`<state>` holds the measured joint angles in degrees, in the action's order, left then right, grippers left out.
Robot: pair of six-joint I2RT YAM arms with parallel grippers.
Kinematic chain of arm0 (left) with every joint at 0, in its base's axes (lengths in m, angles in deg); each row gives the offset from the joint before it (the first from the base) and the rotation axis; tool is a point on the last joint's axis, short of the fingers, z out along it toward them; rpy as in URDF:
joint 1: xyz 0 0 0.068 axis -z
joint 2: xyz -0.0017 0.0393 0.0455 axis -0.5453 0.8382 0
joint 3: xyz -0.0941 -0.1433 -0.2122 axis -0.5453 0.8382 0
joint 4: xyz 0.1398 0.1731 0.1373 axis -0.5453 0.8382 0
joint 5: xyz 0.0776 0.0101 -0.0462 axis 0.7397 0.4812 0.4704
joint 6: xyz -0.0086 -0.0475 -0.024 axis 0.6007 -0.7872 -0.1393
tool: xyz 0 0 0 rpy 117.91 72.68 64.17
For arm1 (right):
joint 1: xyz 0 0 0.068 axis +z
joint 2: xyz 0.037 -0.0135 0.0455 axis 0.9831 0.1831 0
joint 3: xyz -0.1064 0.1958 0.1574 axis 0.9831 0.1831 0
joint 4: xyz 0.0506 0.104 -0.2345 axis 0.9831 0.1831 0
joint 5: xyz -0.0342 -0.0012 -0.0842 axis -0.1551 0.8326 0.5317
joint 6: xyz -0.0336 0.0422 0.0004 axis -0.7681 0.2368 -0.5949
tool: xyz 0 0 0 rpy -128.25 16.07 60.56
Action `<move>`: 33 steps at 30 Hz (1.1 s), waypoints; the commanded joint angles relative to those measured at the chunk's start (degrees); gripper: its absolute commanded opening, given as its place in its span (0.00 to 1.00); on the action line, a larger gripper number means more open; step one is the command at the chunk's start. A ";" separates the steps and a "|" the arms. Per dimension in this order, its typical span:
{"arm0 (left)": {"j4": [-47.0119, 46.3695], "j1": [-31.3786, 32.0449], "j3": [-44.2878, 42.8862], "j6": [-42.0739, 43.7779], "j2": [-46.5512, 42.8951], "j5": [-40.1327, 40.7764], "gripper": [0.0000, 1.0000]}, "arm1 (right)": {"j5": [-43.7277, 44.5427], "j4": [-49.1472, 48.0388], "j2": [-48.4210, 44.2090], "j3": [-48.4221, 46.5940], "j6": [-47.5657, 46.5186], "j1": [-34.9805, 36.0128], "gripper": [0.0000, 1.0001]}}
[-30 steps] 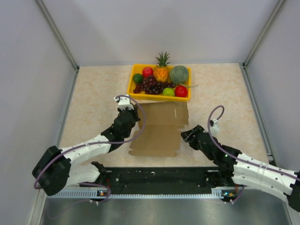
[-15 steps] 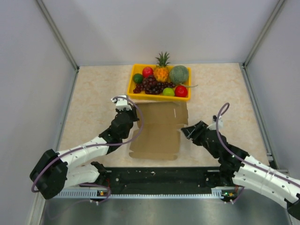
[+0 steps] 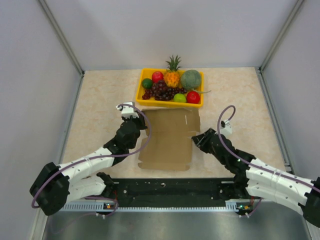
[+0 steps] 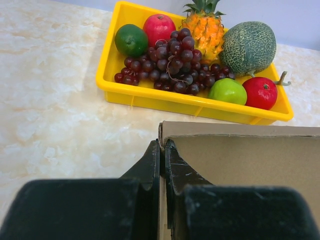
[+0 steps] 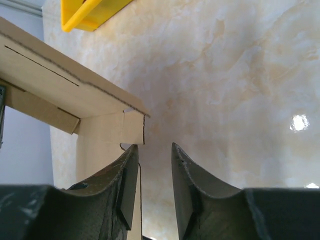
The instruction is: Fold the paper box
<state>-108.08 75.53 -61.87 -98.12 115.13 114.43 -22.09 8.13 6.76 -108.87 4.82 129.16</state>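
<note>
The paper box [image 3: 170, 137] is a partly folded brown cardboard blank mid-table, its back part held up off the table, just in front of the yellow tray. My left gripper [image 3: 143, 125] is shut on the blank's left edge near its far left corner; in the left wrist view the fingers [image 4: 150, 165] pinch the thin cardboard edge [image 4: 240, 150]. My right gripper [image 3: 196, 139] is open at the blank's right edge. In the right wrist view its fingertips [image 5: 131, 155] sit beside a cardboard tab [image 5: 110, 132], with nothing between them.
A yellow plastic tray [image 3: 170, 102] of fruit stands right behind the blank, also in the left wrist view [image 4: 150, 97]. Grey walls close in the table on three sides. A black rail [image 3: 170, 187] runs along the near edge between the arm bases.
The blank's left side has barely shifted with my left gripper. My right gripper has moved slightly up and back at the blank's right edge.
</note>
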 commanded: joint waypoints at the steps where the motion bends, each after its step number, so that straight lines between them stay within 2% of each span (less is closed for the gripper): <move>1: -3.23 0.24 0.70 -0.89 -1.42 -0.29 0.00 | 1.32 -6.44 1.29 -4.09 -2.55 -0.49 0.29; 4: -4.81 0.32 1.66 -0.63 -1.51 -0.56 0.00 | 1.85 -6.79 2.52 -4.88 -4.58 -0.49 0.29; 7: -6.21 0.32 2.54 0.07 -1.68 -0.91 0.00 | 1.23 -7.93 3.14 -5.06 -5.11 -0.41 0.36; 11: -7.10 0.32 2.90 0.60 -2.21 -1.00 0.00 | 0.97 -8.73 4.89 -5.15 -4.58 -0.41 0.35; 14: -7.71 0.24 3.25 0.51 -2.39 -1.09 0.00 | 0.45 -7.77 6.21 -6.11 -4.41 -0.41 0.28; 20: -10.87 0.32 4.65 1.83 -2.04 -1.43 0.00 | 1.57 -4.96 9.81 -10.24 -8.00 0.73 0.04; 21: -11.14 0.67 4.65 2.35 -1.77 -1.44 0.00 | 1.93 -1.47 11.39 -11.29 -8.53 0.91 0.00; 28: -14.47 3.22 5.27 6.93 1.04 1.37 0.00 | 8.43 14.43 23.15 -23.67 -8.55 5.04 0.00; 33: -16.24 4.72 5.53 7.11 2.01 1.11 0.00 | 12.39 18.96 32.66 -29.75 -6.25 7.59 0.00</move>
<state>-119.07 78.39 -56.89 -91.46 116.37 117.21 -13.83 23.11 33.88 -132.59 -3.40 134.21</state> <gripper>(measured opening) 0.025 0.010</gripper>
